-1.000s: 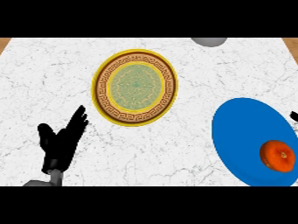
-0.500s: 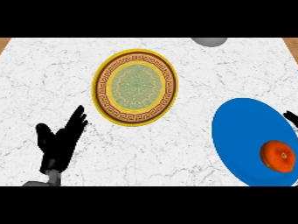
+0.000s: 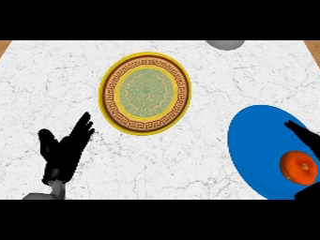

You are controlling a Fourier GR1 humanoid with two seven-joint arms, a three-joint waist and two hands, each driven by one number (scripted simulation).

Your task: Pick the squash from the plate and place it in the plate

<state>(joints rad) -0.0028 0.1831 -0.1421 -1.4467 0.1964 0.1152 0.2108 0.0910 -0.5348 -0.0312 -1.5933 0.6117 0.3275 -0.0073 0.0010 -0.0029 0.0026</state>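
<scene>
An orange squash (image 3: 300, 167) lies on the blue plate (image 3: 255, 140) at the lower right of the counter. My right hand (image 3: 316, 146) reaches in over that plate from the right edge, open, with straight fingers just above the squash and the thumb (image 3: 315, 191) below it. Nothing is held. A yellow plate with a brown key pattern and green centre (image 3: 146, 93) sits at the middle of the counter. My left hand (image 3: 64, 152) rests open at the lower left, fingers up.
The white marble counter (image 3: 51, 84) has wooden floor showing past its top corners. A grey round object (image 3: 225, 44) sits at the far edge, partly cut off.
My right hand has come further left over the blue plate, its fingers now reaching beside the squash. The left hand and both plates have not moved.
</scene>
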